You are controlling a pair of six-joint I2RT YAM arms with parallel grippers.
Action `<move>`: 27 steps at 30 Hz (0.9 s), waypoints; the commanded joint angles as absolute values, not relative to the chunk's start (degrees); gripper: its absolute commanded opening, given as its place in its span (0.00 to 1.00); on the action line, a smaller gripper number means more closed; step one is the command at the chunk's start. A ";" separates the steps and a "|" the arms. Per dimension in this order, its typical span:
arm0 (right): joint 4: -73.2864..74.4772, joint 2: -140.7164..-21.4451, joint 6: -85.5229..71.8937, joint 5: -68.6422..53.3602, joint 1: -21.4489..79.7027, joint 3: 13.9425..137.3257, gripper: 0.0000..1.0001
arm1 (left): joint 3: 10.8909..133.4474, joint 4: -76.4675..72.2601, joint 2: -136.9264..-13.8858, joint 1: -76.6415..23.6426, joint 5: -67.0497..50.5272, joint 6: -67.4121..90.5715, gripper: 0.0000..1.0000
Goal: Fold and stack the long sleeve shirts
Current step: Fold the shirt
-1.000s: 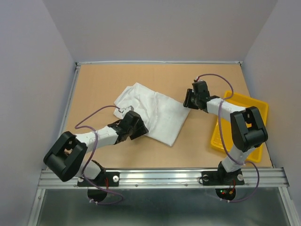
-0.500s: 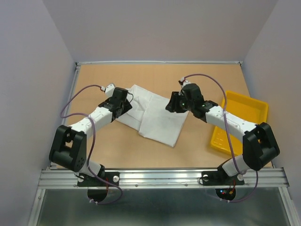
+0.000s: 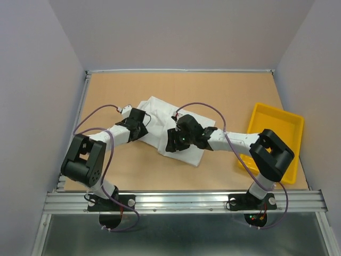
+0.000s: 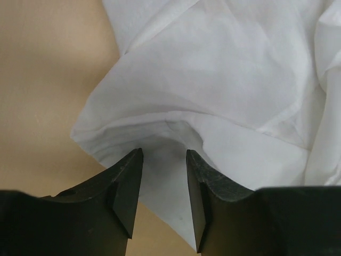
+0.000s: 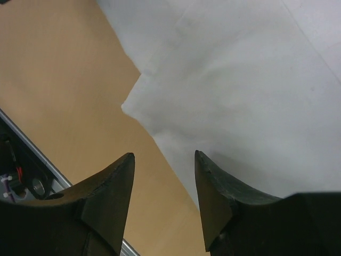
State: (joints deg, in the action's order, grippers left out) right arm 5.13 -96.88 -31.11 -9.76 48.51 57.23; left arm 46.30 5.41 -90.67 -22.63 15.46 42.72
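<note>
We judge folding partway: the shirt (image 3: pixel 162 114) lies roughly folded under left hand (image 4: pixel 163 154) and right hand (image 5: pixel 164 154), both half open, gripping nothing; stacking remains.

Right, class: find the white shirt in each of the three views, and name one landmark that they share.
Top external: white shirt mid-table, left of the yellow tray.
Left wrist: shirt fills the upper right, a rounded fold at lower centre.
Right wrist: shirt fills the upper right, a corner pointing left.
Shared landmark: the tan tabletop bordering the shirt's edge.
</note>
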 commanded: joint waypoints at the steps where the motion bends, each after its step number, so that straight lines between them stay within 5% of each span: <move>1: 2.55 -95.01 -30.24 -4.93 49.57 59.59 0.56 | 37.19 6.69 -87.02 -24.43 7.74 46.84 0.49; 8: 6.58 -92.47 -18.82 2.95 59.05 59.15 0.60 | 31.73 7.29 -77.53 -34.00 5.45 51.41 0.49; 19: 13.97 -82.03 -18.46 21.96 63.28 56.60 0.61 | 34.18 17.14 -64.70 -34.19 12.40 51.86 0.52; 27: 20.13 -76.65 -17.67 29.36 63.28 55.56 0.64 | 41.20 11.69 -65.30 -34.45 4.66 47.73 0.74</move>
State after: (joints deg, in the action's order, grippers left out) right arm 16.40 -78.00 -18.98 24.03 63.31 57.17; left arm 35.62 14.61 -65.01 -34.30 7.86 50.65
